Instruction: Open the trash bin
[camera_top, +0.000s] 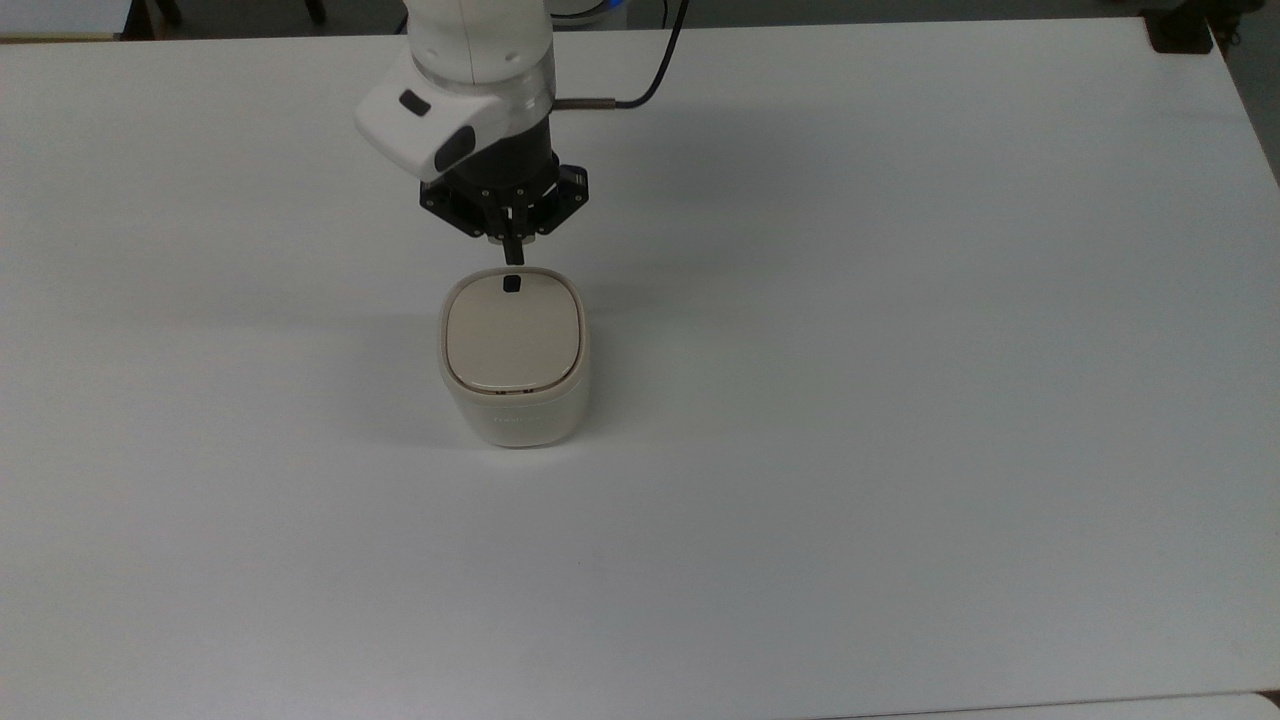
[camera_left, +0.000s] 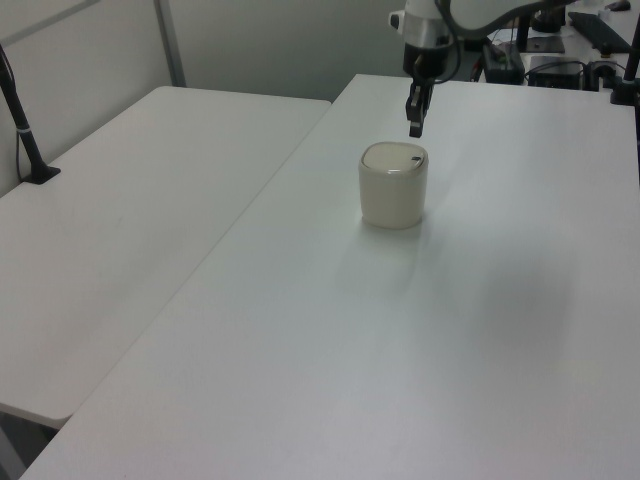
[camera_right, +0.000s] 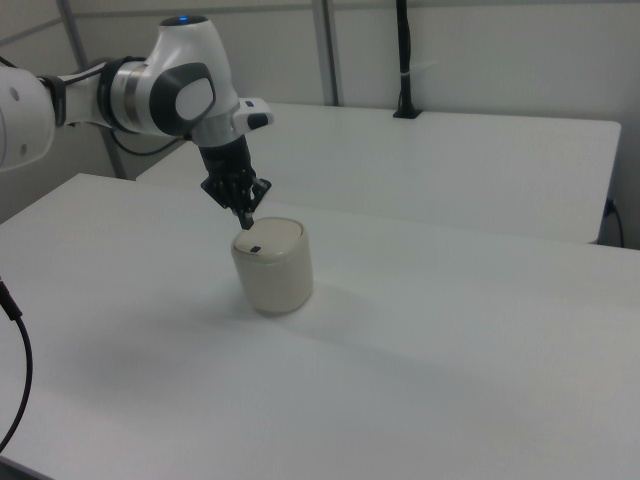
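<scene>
Your white Franka arm reaches in from the far edge of the white bench (camera_top: 900, 400), its wrist turned straight down so the black two-finger hand (camera_top: 512, 256) (camera_left: 414, 128) (camera_right: 246, 220) points at the surface. The fingers look pressed together into one thin black tip, with no gap between them. That tip hangs just above the far rim of the small cream-white rounded-square plastic trash bin (camera_top: 514, 405) (camera_left: 392, 195) (camera_right: 274, 275), close over the tiny black square button (camera_top: 512, 284) (camera_right: 254, 248). The bin's beige lid (camera_top: 513, 333) lies flat and closed. The bin stands upright near the bench's middle. Faint marks on its near wall are too small to read.
</scene>
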